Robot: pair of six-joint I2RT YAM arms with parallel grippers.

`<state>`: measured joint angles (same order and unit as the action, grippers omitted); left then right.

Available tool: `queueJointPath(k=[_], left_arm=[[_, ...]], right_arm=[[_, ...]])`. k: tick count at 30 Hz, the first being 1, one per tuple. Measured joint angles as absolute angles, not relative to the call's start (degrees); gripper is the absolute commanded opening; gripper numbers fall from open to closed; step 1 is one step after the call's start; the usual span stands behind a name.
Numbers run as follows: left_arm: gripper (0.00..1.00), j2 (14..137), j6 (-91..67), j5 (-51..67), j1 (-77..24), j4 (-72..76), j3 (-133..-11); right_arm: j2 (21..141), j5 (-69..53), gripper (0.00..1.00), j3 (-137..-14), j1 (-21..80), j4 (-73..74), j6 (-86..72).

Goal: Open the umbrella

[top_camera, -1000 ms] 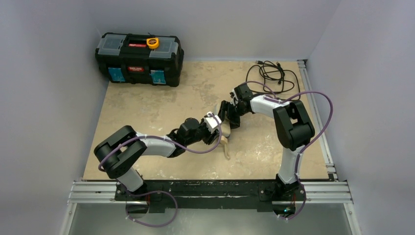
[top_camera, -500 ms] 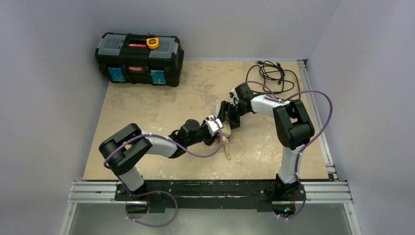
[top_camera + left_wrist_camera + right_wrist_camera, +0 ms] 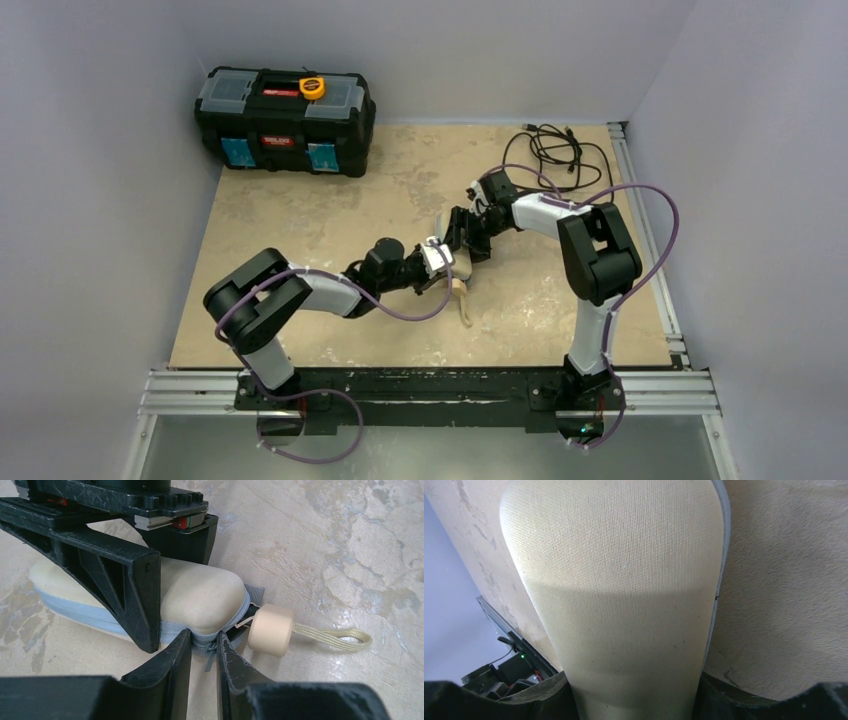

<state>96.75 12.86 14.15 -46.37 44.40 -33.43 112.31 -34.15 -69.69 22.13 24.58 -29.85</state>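
1. the umbrella (image 3: 270, 631) lies on the table (image 3: 300, 230), well apart from the black toolbox (image 3: 285, 120), off to its right and nearer the arm bases. most of it is hidden inside a cream sleeve (image 3: 200, 597) edged with a blue-grey zip seam.
2. only its pale rounded knob handle (image 3: 274, 626) shows, poking out of the sleeve end that lies farther from the toolbox. a tan strap loop (image 3: 335, 636) lies flat on the table just beyond the knob.
3. the left gripper (image 3: 204, 641) reaches in from the toolbox side and sits low at the knob end of the sleeve. its jaws are drawn almost together with only a narrow gap. the fingertips press against the blue-grey seam, and a small grey zip tab (image 3: 207, 656) hangs between them.
4. the right gripper (image 3: 634, 680) straddles the sleeve on the part closer to the toolbox than the knob. its jaws stand wide, one finger down each long side, both pressed against the fabric, so it grips the sleeve across its width.
5. a loose black cable (image 3: 550, 150) lies far to the right of the toolbox, about level with it.
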Motion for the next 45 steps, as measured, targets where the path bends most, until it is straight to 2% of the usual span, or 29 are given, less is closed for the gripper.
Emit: queueJointPath(k=[6, 15, 17, 18, 19, 21, 23, 26, 31, 33, 39, 42, 45], left_arm=[[0.0, 96.49, 13.1, 21.45, -43.09, 40.23, -35.2], [0.0, 95.66, 13.08, 17.63, -39.77, 35.42, -36.86], [0.08, 95.66, 13.06, 16.8, -39.18, 35.33, -36.88], [0.12, 95.66, 13.04, 16.62, -39.09, 35.22, -36.88], [0.18, 95.66, 13.08, 16.64, -39.07, 35.11, -36.86], [0.29, 95.61, 13.02, 17.1, -39.07, 35.2, -36.62], [0.34, 95.22, 12.84, 18.02, -39.07, 35.33, -35.81], [0.41, 94.48, 12.67, 19.29, -39.07, 35.38, -34.28], [0.45, 93.21, 12.58, 20.71, -39.22, 35.48, -32.4], [0.45, 92.99, 12.58, 20.84, -39.53, 35.77, -31.97], [0.44, 92.99, 12.36, 20.8, -42.28, 36.51, -31.81], [0.41, 93.23, 11.27, 20.53, -43.53, 37.19, -31.57], [0.38, 94.63, 10.0, 19.4, -44.42, 38.24, -31.59]], right_arm=[[112.55, -33.58, 0.0, -70.48, 22.24, 24.95, -27.7], [112.55, -33.32, 0.0, -71.31, 22.85, 26.3, -22.74], [112.55, -33.3, 0.03, -71.57, 22.92, 26.7, -21.78], [112.55, -33.3, 0.1, -71.77, 22.98, 27.0, -21.28], [112.55, -33.26, 0.24, -72.01, 23.03, 27.44, -20.8], [112.73, -33.04, 0.44, -72.86, 23.18, 28.91, -19.59], [113.14, -32.99, 0.61, -73.8, 23.22, 30.24, -18.44], [113.21, -32.62, 0.76, -74.91, 23.24, 32.4, -16.62], [113.21, -32.03, 0.98, -77.95, 23.18, 36.47, -13.39], [113.08, -32.05, 0.98, -79.05, 23.14, 37.23, -12.27], [111.22, -31.73, 0.74, -79.18, 23.14, 39.55, -9.67], [110.45, -30.92, 0.65, -78.02, 23.14, 39.59, -8.86], [110.39, -31.31, 0.6, -76.01, 23.14, 39.11, -8.75]])
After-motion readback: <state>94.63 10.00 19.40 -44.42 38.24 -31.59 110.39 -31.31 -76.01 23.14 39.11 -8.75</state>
